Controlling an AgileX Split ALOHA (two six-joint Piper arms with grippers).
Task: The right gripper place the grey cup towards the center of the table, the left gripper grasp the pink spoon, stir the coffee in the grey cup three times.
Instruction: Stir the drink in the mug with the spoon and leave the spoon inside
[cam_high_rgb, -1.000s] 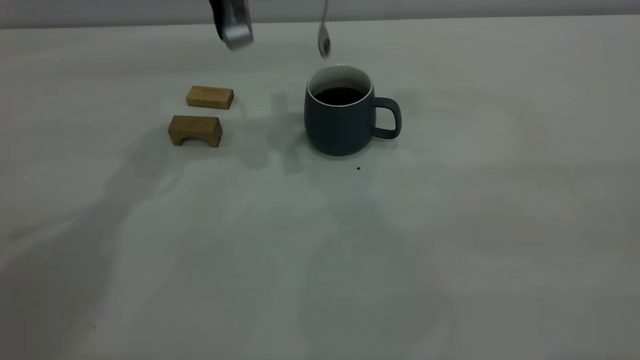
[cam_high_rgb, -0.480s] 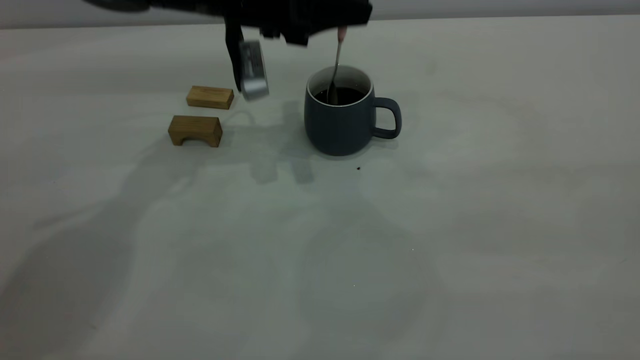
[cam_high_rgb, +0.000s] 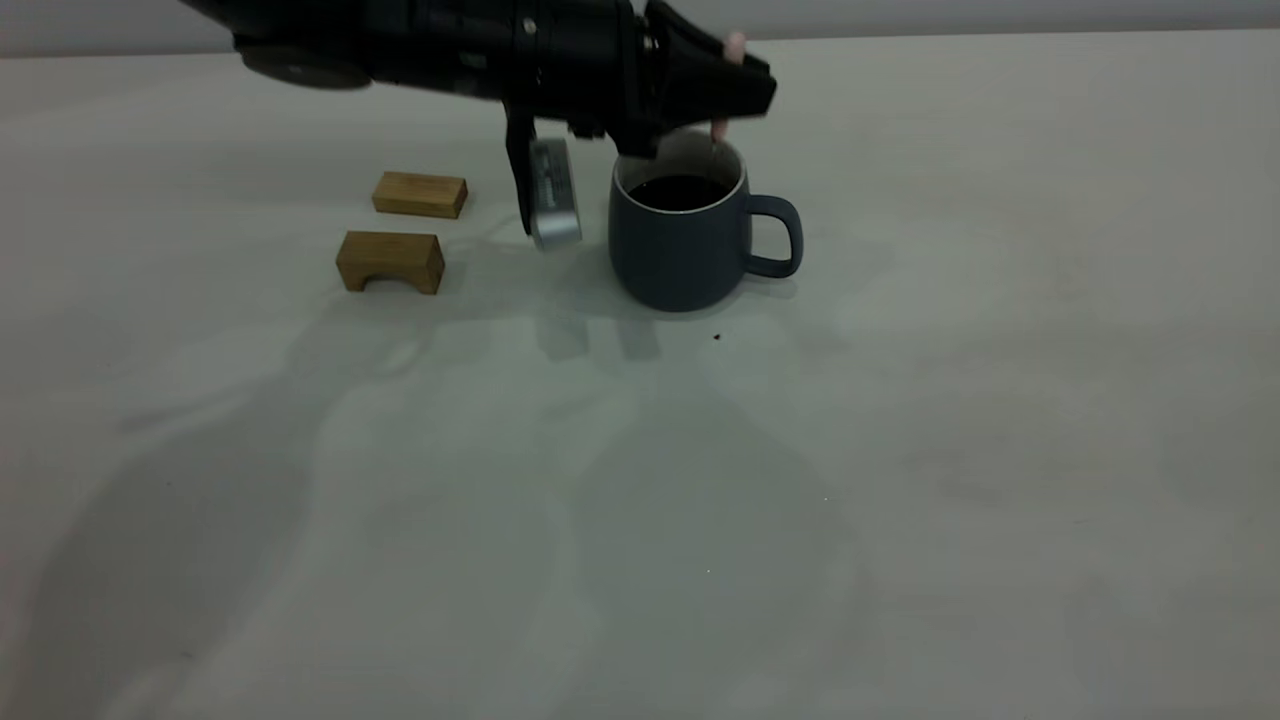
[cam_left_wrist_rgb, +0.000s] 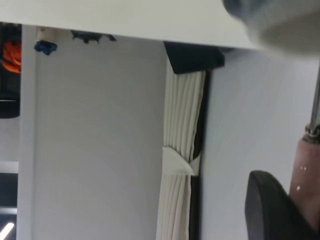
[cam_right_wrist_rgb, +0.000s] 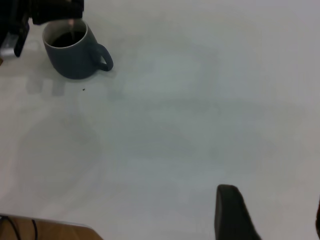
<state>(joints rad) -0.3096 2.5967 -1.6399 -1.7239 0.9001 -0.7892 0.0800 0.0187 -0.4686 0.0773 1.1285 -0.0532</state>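
Note:
The grey cup (cam_high_rgb: 680, 250) stands upright on the table (cam_high_rgb: 900, 450), a little behind its middle, with its handle pointing right and dark coffee (cam_high_rgb: 680, 190) inside. My left gripper (cam_high_rgb: 735, 92) hovers just over the cup's rim, shut on the pink spoon (cam_high_rgb: 718, 130), which hangs down into the cup; its bowl is hidden. In the left wrist view the pink handle (cam_left_wrist_rgb: 307, 175) rests against a black finger (cam_left_wrist_rgb: 270, 210). The right wrist view shows the cup (cam_right_wrist_rgb: 75, 50) far off, with my right gripper (cam_right_wrist_rgb: 272, 220) open and nothing between its fingers.
Two wooden blocks lie left of the cup, a flat one (cam_high_rgb: 420, 194) and an arched one (cam_high_rgb: 390, 260). The left arm's silver part (cam_high_rgb: 553, 195) hangs close beside the cup's left wall. A dark speck (cam_high_rgb: 716, 337) lies in front of the cup.
The left arm has come down and shifted right over the cup. The spoon, which hung above the rim a second ago, has sunk into the coffee.

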